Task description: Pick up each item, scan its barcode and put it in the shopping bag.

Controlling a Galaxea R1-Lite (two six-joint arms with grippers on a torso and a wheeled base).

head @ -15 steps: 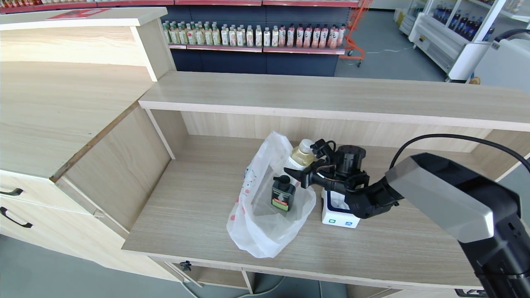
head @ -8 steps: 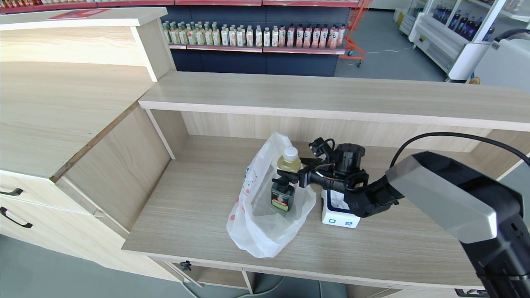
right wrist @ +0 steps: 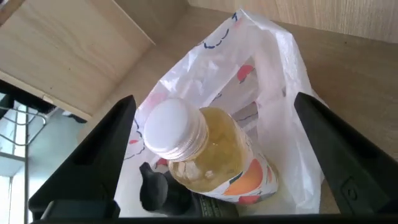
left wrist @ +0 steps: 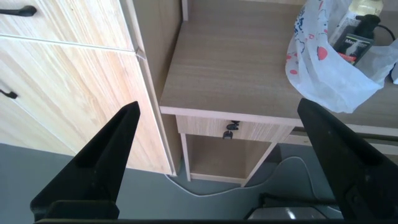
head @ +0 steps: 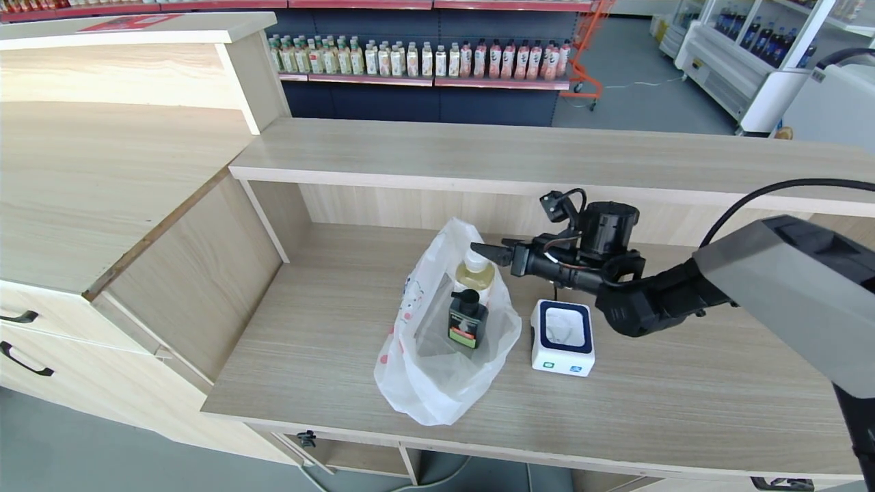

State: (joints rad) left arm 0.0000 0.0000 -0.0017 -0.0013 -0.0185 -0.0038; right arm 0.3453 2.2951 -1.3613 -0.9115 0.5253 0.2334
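Item 1: white thin plastic shopping bag with red prints (head: pixel 431 372), open-mouthed, mid-desk on the light wood-grain desk (head: pixel 321 321).
Item 2: clear bottle of yellow liquid with white cap (head: pixel 475 272), inside the bag at its far side, seemingly upright.
Item 3: dark pump bottle (head: pixel 467 321), in the bag, just near of item 2.
Item 4: white box scanner with blue-framed window (head: pixel 562 337), right of the bag.
Right gripper (head: pixel 489 251): spread wide, empty, above the yellow bottle's cap.
Left gripper (left wrist: pixel 217 106): spread wide, empty, off the desk's near left corner.

Shop: checkout counter (head: pixel 519 147), barcode scanner (head: pixel 562 337), drink-stocked shelves (head: pixel 417 61), refrigerated display case (head: pixel 752 48).
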